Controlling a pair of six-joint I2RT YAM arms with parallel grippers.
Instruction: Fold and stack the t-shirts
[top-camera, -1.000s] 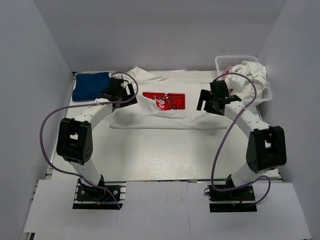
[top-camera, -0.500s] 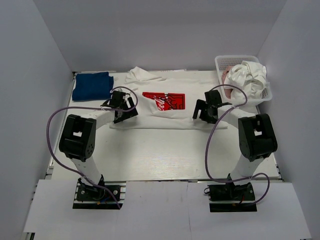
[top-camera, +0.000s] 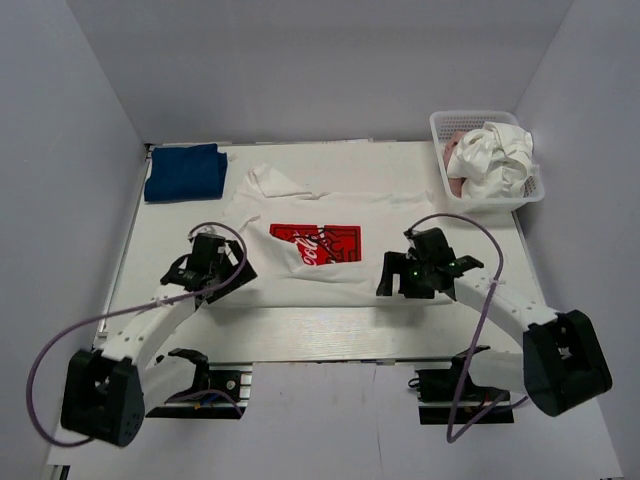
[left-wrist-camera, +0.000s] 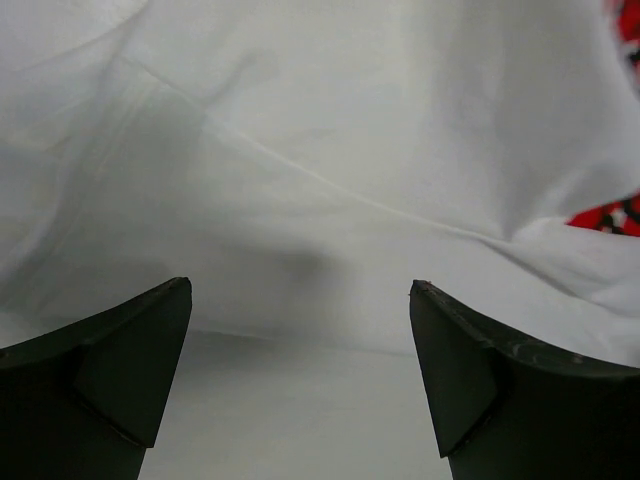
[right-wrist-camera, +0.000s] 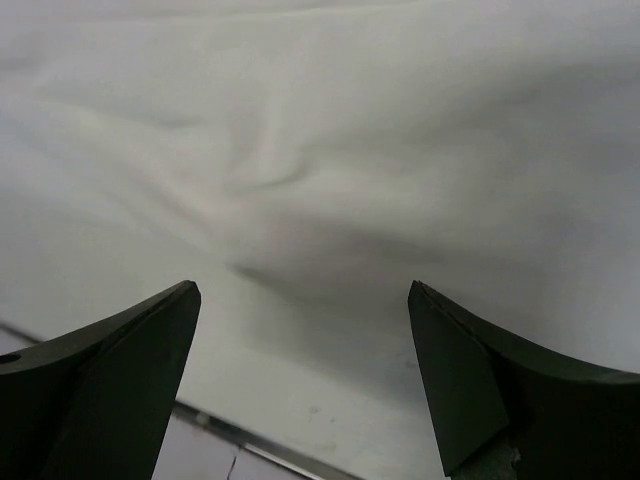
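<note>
The white t-shirt with the red Coca-Cola print (top-camera: 313, 243) lies spread on the table, pulled toward the near edge. My left gripper (top-camera: 222, 283) is open at the shirt's near left hem; its wrist view shows white cloth (left-wrist-camera: 320, 180) ahead of the open jaws. My right gripper (top-camera: 392, 281) is open at the near right hem, with white cloth (right-wrist-camera: 330, 150) ahead of it. A folded dark blue t-shirt (top-camera: 185, 172) lies at the back left. Another white t-shirt (top-camera: 495, 155) and a pink one (top-camera: 455, 150) are bunched in the basket.
The white mesh basket (top-camera: 450, 122) stands at the back right against the wall. The table's near edge (top-camera: 320, 365) runs just behind both grippers. Grey walls enclose the table on three sides.
Both grippers have moved from mid-table toward the near edge, and the Coca-Cola shirt has slid with them toward the front. Both arms now stretch low across the table.
</note>
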